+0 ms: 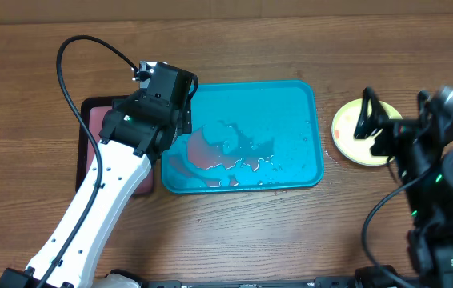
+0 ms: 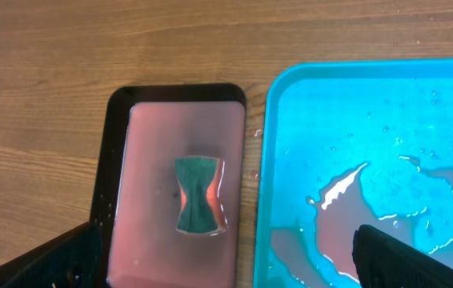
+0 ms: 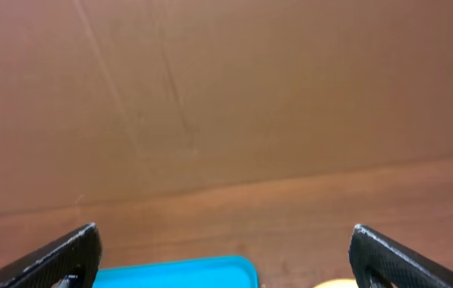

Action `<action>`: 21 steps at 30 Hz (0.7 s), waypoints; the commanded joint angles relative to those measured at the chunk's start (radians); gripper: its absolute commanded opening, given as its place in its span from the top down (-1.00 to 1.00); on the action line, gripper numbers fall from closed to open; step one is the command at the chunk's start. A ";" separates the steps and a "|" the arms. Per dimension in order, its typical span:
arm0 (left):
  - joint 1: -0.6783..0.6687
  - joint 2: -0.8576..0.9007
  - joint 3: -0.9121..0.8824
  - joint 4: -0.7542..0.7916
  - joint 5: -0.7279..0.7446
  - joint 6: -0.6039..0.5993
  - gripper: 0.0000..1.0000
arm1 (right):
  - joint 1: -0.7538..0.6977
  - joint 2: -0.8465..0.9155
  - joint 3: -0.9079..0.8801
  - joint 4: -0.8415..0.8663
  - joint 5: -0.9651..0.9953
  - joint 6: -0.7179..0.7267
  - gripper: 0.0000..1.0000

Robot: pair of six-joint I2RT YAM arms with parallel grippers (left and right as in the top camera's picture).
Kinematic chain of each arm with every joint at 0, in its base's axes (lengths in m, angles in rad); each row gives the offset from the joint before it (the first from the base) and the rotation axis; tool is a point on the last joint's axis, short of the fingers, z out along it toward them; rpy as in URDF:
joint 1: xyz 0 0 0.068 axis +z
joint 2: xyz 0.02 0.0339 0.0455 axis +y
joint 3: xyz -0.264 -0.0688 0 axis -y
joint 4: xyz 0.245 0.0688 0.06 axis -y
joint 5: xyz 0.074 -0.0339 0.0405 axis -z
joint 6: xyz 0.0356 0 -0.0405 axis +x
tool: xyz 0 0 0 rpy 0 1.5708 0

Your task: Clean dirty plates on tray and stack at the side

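Observation:
The turquoise tray (image 1: 290, 112) lies mid-table with pinkish water pooled in it and no plate on it. A yellow-green plate (image 1: 345, 132) rests on the table to the tray's right; I cannot tell what lies under it. My left gripper (image 1: 170, 112) hangs open over the tray's left edge. In the left wrist view its fingers (image 2: 414, 260) stand wide apart, the left gripper (image 2: 226, 268) empty above the tray's rim (image 2: 268, 160). My right gripper (image 1: 380, 132) is over the plate, open and empty. The right wrist view shows the right gripper (image 3: 226, 264), a tray corner (image 3: 178, 274) and a sliver of plate (image 3: 334, 283).
A smaller black-rimmed tray (image 2: 118, 104) holding pinkish water and a green sponge (image 2: 198, 206) sits just left of the turquoise tray. A brown cardboard wall (image 3: 226, 96) stands along the table's far side. Wooden table (image 1: 250, 232) surrounds everything.

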 commanded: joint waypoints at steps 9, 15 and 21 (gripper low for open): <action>-0.002 0.007 0.007 0.000 -0.010 -0.014 -1.00 | -0.006 -0.453 -0.634 0.352 -0.035 -0.006 -1.00; -0.002 0.007 0.007 0.000 -0.010 -0.014 -1.00 | -0.006 -0.610 -0.773 0.364 -0.035 -0.006 -1.00; -0.002 0.007 0.007 0.000 -0.010 -0.014 -0.99 | -0.006 -0.679 -0.842 0.339 -0.039 0.006 -1.00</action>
